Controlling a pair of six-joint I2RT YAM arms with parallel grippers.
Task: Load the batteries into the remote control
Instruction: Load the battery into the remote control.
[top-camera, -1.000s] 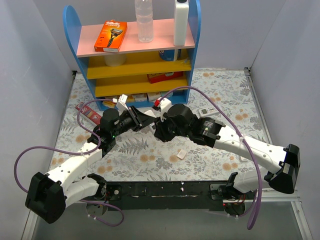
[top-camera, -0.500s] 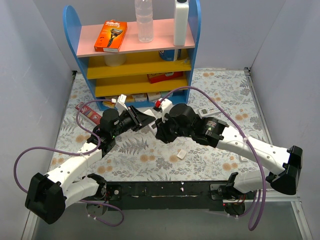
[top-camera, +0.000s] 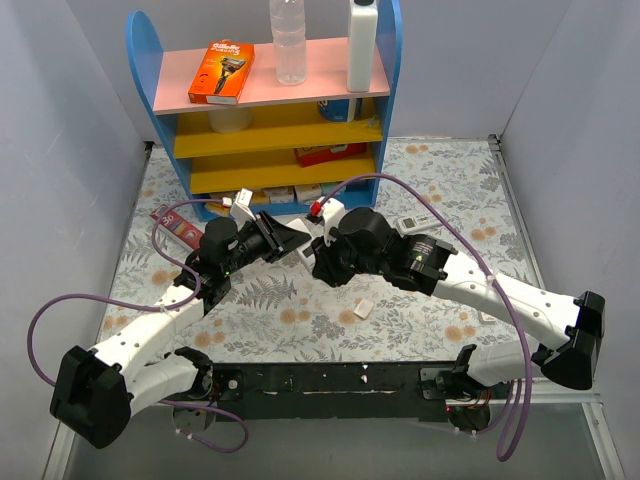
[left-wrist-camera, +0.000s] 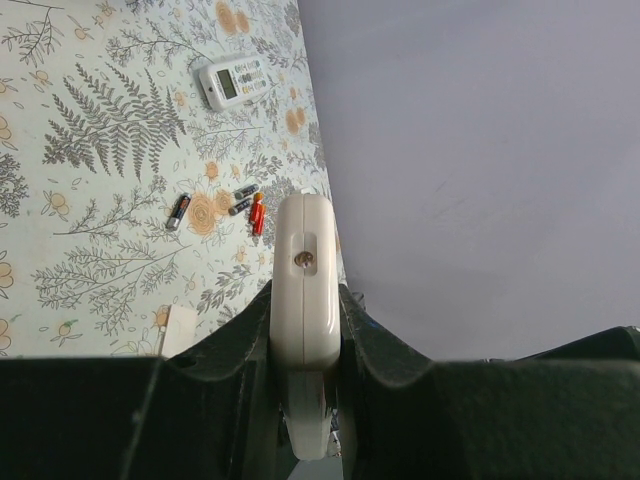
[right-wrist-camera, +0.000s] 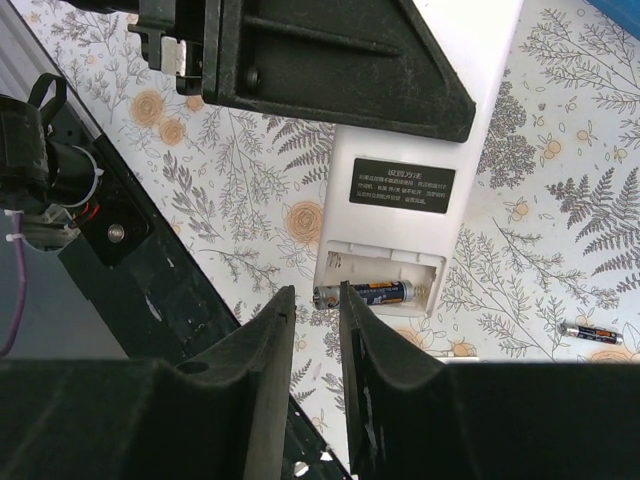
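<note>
My left gripper (left-wrist-camera: 305, 300) is shut on the remote control (left-wrist-camera: 305, 290), held above the table and seen edge-on in the left wrist view. In the right wrist view its black-labelled white back (right-wrist-camera: 400, 250) faces me with the battery bay uncovered. One battery (right-wrist-camera: 385, 292) lies slanted in the bay, its silvery end over the bay's left wall. My right gripper (right-wrist-camera: 315, 290) hovers at that end with its jaws a narrow gap apart and nothing clamped; the right fingertip overlaps the battery. Other batteries (left-wrist-camera: 243, 192) lie loose on the cloth, among them a red one (left-wrist-camera: 258, 214). From above, both grippers meet at mid-table (top-camera: 305, 252).
A small white cover piece (top-camera: 363, 309) lies near the front. A second white remote with a screen (top-camera: 410, 224) rests behind the right arm. A blue and yellow shelf (top-camera: 270, 110) stands at the back. A red box (top-camera: 175, 228) lies at the left.
The right gripper has shifted slightly at the remote's end. The left gripper and the remote have not moved.
</note>
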